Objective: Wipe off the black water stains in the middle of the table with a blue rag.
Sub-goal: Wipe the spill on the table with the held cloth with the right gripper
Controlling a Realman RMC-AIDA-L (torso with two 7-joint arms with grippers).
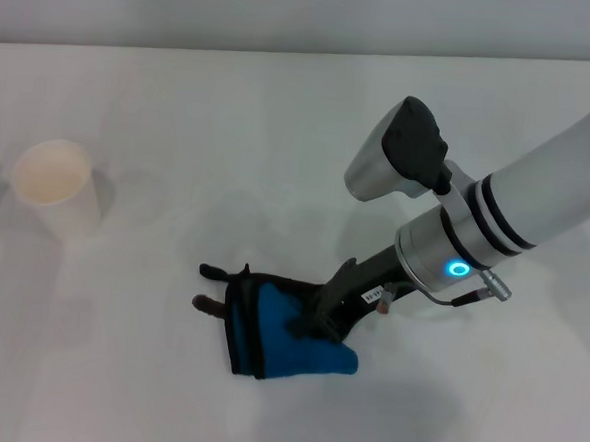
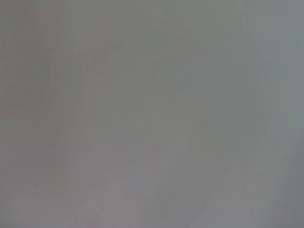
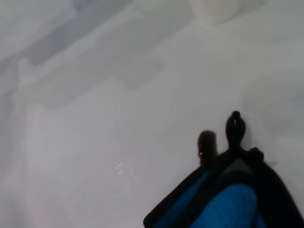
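Blue cloth is the first thing I pick out from the head camera: the blue rag lies bunched on the white table, a little below the middle of that view, its black edging toward nine o'clock. My right gripper comes down on it from about two o'clock, its dark fingers pressed into the fabric and clenched on the rag. Just past the rag's nine-o'clock edge, a small dark smear of the black water stains peeks out; whatever else remains of it I cannot see under the cloth. A short black loop sticks out beside that smear. A white paper cup stands well apart at about ten o'clock from the rag.

My left wrist camera gives me only a flat grey field; nothing there can be made out, and the left gripper appears in no view.

From the right wrist camera, the rag sits close under the lens, black border around blue. Beyond its edge I see the loop and, just beside it, a small brownish-black stain patch on the table. The cup is a pale blur far beyond.
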